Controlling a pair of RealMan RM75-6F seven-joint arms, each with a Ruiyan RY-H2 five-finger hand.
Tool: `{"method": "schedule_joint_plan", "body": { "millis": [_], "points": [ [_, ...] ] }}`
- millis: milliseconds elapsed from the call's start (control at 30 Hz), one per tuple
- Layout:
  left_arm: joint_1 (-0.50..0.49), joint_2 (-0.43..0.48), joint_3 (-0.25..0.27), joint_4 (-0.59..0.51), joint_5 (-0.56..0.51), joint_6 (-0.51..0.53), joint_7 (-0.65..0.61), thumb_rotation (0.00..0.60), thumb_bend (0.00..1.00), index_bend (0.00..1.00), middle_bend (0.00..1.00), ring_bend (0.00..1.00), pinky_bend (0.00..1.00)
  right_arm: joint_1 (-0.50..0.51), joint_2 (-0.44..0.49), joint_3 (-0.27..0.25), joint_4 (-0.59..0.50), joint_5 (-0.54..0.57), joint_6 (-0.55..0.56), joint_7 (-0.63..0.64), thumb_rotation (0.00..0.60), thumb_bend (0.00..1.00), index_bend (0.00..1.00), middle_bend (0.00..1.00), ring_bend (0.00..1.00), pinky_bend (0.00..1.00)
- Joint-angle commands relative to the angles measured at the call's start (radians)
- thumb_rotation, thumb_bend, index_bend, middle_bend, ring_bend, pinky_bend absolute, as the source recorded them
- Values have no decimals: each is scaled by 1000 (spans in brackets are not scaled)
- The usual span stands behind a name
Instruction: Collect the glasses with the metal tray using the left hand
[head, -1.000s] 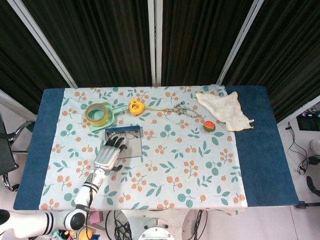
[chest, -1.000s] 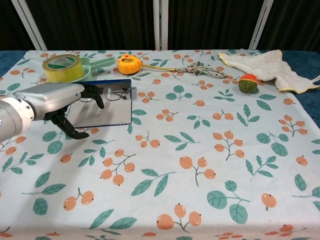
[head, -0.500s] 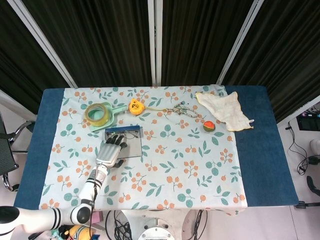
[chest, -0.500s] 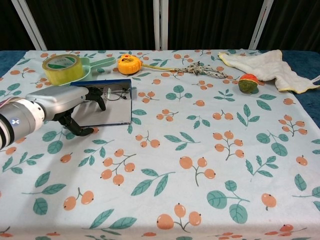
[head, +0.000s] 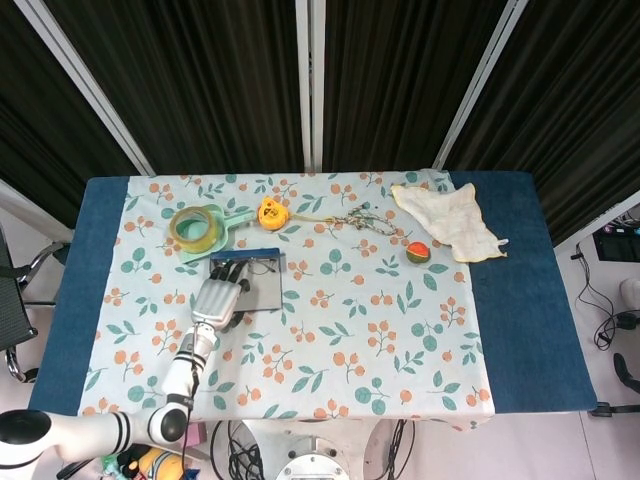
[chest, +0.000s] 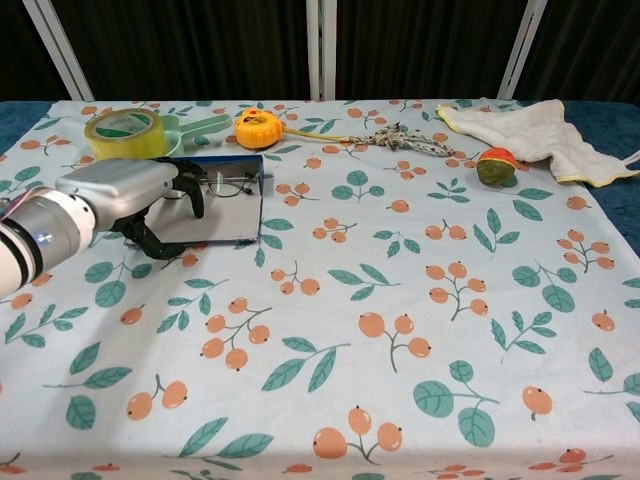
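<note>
The left hand (head: 217, 298) (chest: 130, 190) is reaching over the metal tray (head: 262, 292) (chest: 228, 215) with its fingers (chest: 190, 180) curled downward, gripping the tray's edge; its fingertips are hovering just beside the glasses (head: 257, 268) (chest: 232, 184), which are lying at the tray's far edge; whether they are touching cannot be told; the tray is lying flat on the floral tabletop (head: 380, 330) (chest: 420, 300); a tape roll (head: 194, 227) (chest: 122, 135) is sitting beyond the tray, and a yellow tape measure (head: 270, 212) (chest: 256, 129) is lying near it.

Floral white tablecloth (head: 380, 330), yellow tape roll (head: 196, 226), silver tray (chest: 225, 215).
</note>
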Motion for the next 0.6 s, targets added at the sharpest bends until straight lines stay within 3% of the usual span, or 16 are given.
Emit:
{"method": "schedule_joint_plan", "body": {
  "millis": [33,333,600],
  "points": [
    [7,-41,2,67,66,44,-34,600,394,518,72,9,137,0,0,0,1,0,-1,0,600,287,0,0,0,0],
    [16,-135,-15,246,203,117,-155,600,449,562,99,10,137,-1,2,0,0,1,0,-3,600,287,0,0,0,0],
    [7,-173,-28,325,240,81,-194,600,446,505,98,9,137,1,4,-1,-7,2,-5,-11,600,287,0,0,0,0]
  ]
}}
